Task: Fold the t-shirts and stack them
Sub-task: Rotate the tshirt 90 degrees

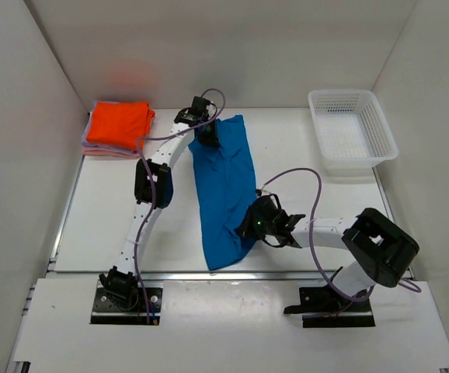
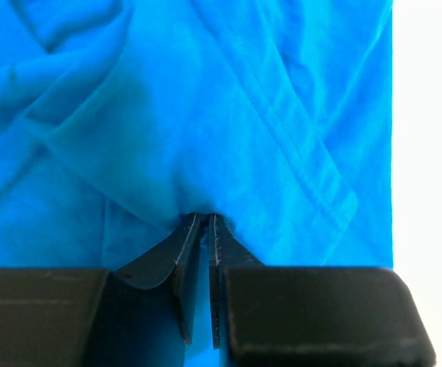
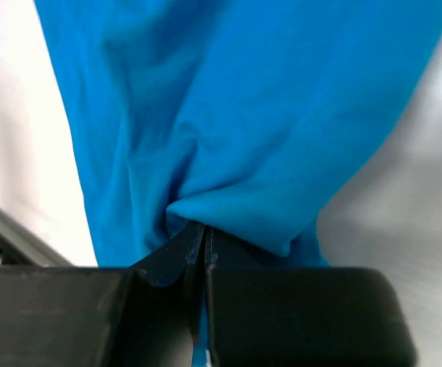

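Observation:
A bright blue t-shirt (image 1: 223, 186) lies as a long strip down the middle of the table, folded lengthwise. My left gripper (image 1: 207, 134) is shut on its far left edge; in the left wrist view the gripper (image 2: 204, 218) pinches the blue cloth (image 2: 229, 115). My right gripper (image 1: 248, 227) is shut on the shirt's near right edge, and the right wrist view shows the gripper (image 3: 204, 228) clamped on a bunched fold (image 3: 236, 130). An orange t-shirt (image 1: 117, 123) lies folded on top of pale pink ones (image 1: 100, 148) at the far left.
A white plastic mesh basket (image 1: 350, 134) stands at the far right corner. White walls close in the table on the left, back and right. The table's near edge (image 1: 209, 273) runs just below the shirt's lower end.

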